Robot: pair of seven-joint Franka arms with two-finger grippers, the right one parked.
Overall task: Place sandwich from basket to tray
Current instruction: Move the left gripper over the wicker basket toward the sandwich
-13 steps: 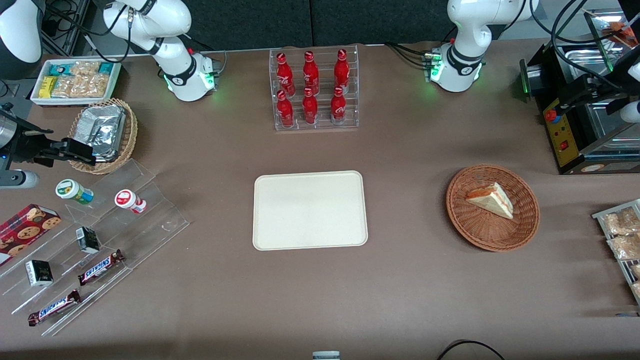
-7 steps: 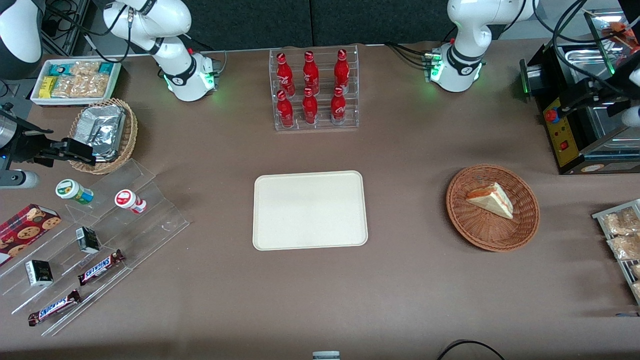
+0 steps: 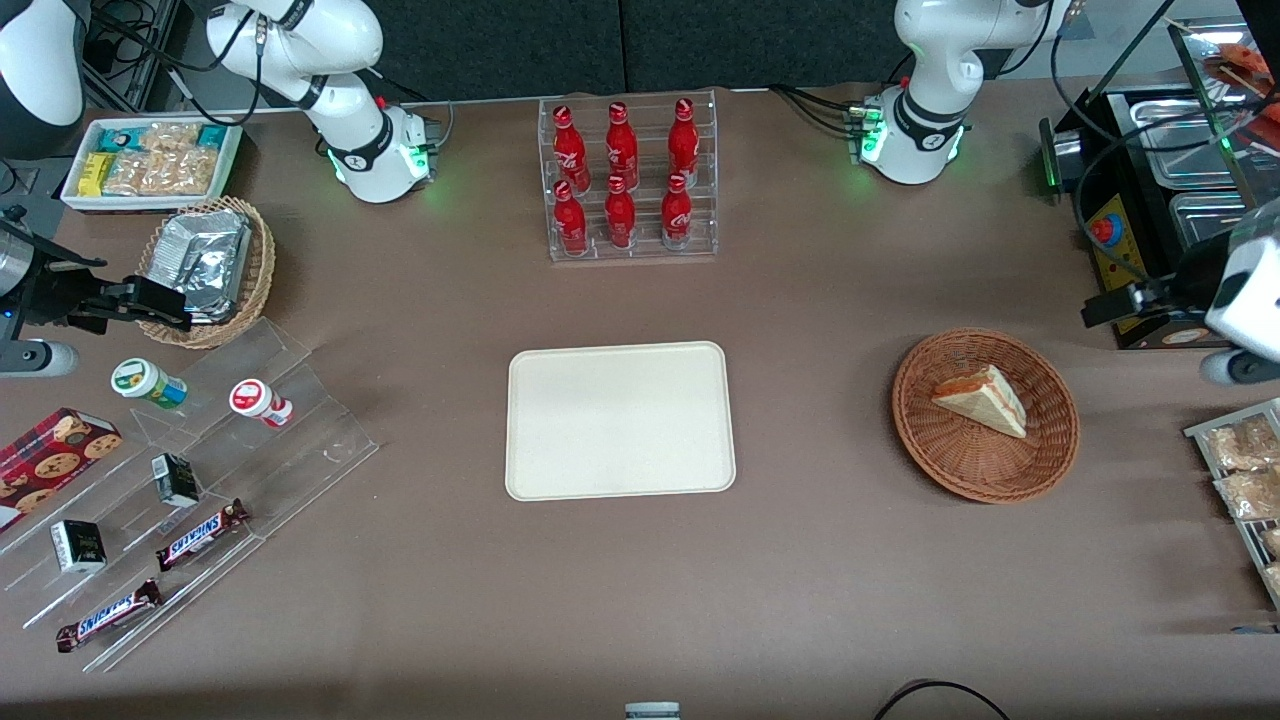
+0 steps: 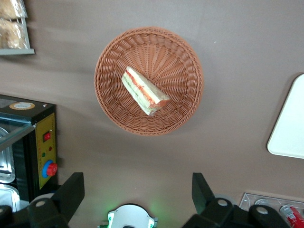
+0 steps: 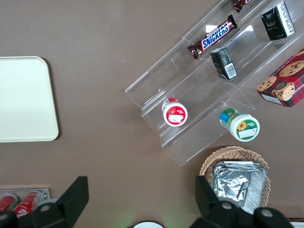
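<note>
The sandwich (image 3: pixel 982 398) is lying in the basket (image 3: pixel 960 470), well apart from the tray (image 3: pixel 620 420). The gripper (image 4: pixel 137 190) is hovering high above the basket's edge, jaws spread wide and empty. It should be centring over the wedge and turning to straddle the bread faces before descending.

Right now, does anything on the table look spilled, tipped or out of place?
Nothing stands out. The sandwich lies intact in the basket, the tray sits bare and square, and the open gripper hangs above the table near the basket.

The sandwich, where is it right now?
The sandwich lies in the round basket, toward the working arm's end of the table from the tray. The open gripper hangs above, apart from it.
</note>
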